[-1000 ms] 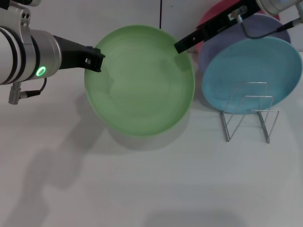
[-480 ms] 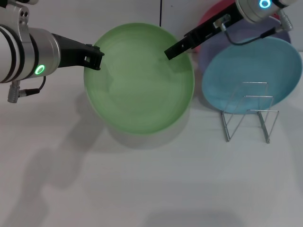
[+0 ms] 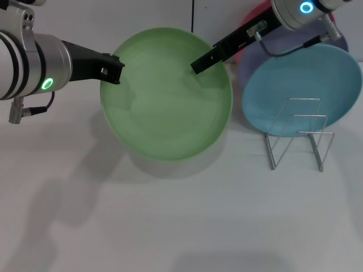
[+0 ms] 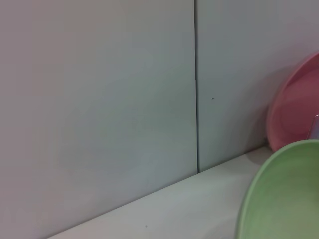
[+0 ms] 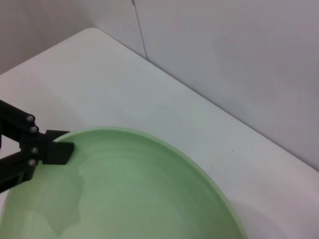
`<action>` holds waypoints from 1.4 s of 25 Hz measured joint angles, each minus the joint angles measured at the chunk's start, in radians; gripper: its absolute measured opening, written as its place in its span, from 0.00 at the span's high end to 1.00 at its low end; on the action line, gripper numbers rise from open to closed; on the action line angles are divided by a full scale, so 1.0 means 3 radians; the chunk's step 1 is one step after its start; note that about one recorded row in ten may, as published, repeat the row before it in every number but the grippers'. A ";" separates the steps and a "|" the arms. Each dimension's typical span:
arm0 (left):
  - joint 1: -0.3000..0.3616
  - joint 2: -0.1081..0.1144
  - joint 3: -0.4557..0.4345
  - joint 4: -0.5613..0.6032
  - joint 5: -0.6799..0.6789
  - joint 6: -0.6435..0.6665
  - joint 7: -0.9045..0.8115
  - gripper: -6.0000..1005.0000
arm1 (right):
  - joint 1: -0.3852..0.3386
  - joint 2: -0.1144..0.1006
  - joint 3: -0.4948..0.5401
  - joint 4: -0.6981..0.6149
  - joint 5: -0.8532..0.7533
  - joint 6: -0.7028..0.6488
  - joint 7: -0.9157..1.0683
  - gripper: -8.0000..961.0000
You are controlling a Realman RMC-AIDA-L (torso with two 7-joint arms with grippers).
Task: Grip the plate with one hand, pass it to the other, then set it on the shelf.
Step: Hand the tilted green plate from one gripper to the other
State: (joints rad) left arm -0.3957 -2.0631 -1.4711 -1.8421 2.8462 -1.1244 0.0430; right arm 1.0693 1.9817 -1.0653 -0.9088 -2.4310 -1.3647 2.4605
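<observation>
The light green plate [image 3: 167,107] hangs above the table, and my left gripper [image 3: 115,71], on the green-lit arm, is shut on its left rim. That same black gripper [image 5: 62,149] shows in the right wrist view, clamped on the plate's edge [image 5: 129,194]. My right gripper [image 3: 197,66], on the blue-lit arm, reaches in from the upper right. Its tip lies over the plate's upper right part. Only a slice of the plate [image 4: 284,199] shows in the left wrist view. The wire shelf [image 3: 300,100] stands on the table to the right.
A sky-blue plate [image 3: 295,73] leans in the shelf, with a lavender plate [image 3: 309,34] and a pink plate [image 3: 255,14] behind it. A white wall with a dark vertical seam [image 4: 196,84] backs the table. White tabletop spreads toward the front.
My right gripper has moved left and down, from the plate's right rim to farther over its face. The left gripper and the plate have barely moved.
</observation>
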 joint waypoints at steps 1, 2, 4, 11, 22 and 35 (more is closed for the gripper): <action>0.0000 0.0000 0.0000 -0.0006 0.0000 0.0000 0.0000 0.96 | 0.0000 0.0001 0.0000 0.0001 -0.0002 0.0002 0.0000 0.23; 0.0000 0.0000 0.0000 -0.0011 -0.0001 -0.0001 0.0000 0.96 | 0.0000 0.0001 0.0001 0.0003 -0.0007 0.0011 0.0000 0.23; 0.0000 0.0000 0.0000 -0.0017 -0.0002 -0.0006 0.0000 0.96 | 0.0000 0.0001 0.0002 0.0003 -0.0029 0.0057 0.0000 0.27; -0.0004 0.0000 0.0000 -0.0021 -0.0003 -0.0015 0.0000 0.96 | -0.0004 0.0001 0.0003 0.0003 -0.0041 0.0078 -0.0001 0.39; -0.0021 0.0000 -0.0014 -0.0026 -0.0002 -0.0020 0.0000 0.96 | 0.0017 0.0024 -0.0005 0.0032 -0.0043 0.0083 -0.0041 0.47; -0.0026 0.0000 -0.0021 -0.0026 -0.0002 -0.0021 0.0012 0.96 | 0.0040 0.0044 -0.0013 0.0077 -0.0068 0.0161 -0.0051 0.63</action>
State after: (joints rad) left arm -0.4035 -2.0632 -1.4773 -1.8500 2.8456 -1.1306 0.0466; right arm 1.0814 1.9948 -1.0692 -0.8855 -2.4513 -1.3165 2.4452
